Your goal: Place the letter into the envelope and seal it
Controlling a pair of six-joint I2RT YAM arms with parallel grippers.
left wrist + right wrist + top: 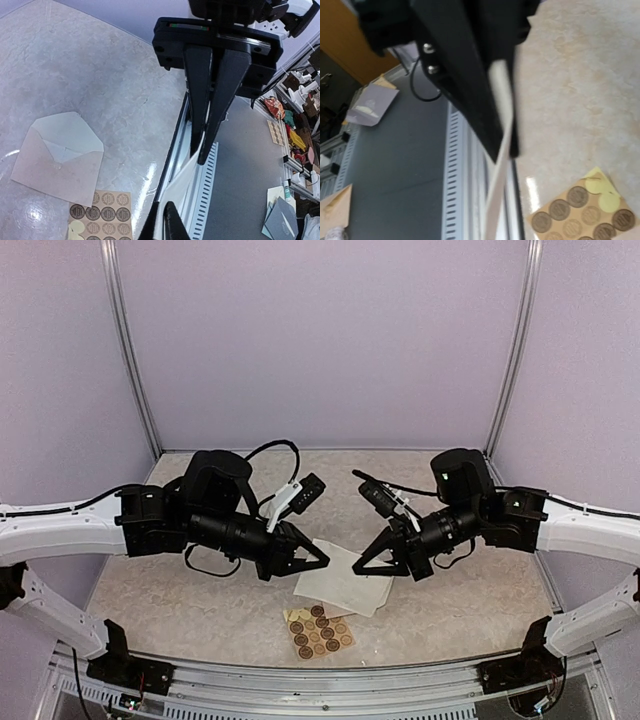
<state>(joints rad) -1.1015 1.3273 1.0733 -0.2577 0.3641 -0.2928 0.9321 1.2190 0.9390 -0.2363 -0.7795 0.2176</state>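
Letter (181, 180), edge-on, is clamped by the jaws of both left gripper (200, 150) and right gripper (502, 150) near the envelope (57, 160), whose open flap points away from the sticker sheet (102, 212).

**Left arm** (60, 528): white link extends from the left side. The black wrist is held high over the worktop (180, 610) and points toward centre.

**Left claw** (322, 561): fingers closed together, tips nipping one edge of the letter (181, 176).

**Right arm** (590, 530): mirrored pose. The white link extends from the right side, with the black wrist angled inward and slightly down.

**Right claw** (358, 566): long black fingers (231, 85) pressed near parallel, tips pinching the letter's opposite edge.

**Relation:** the two claws face tip to tip, near each other but not touching.
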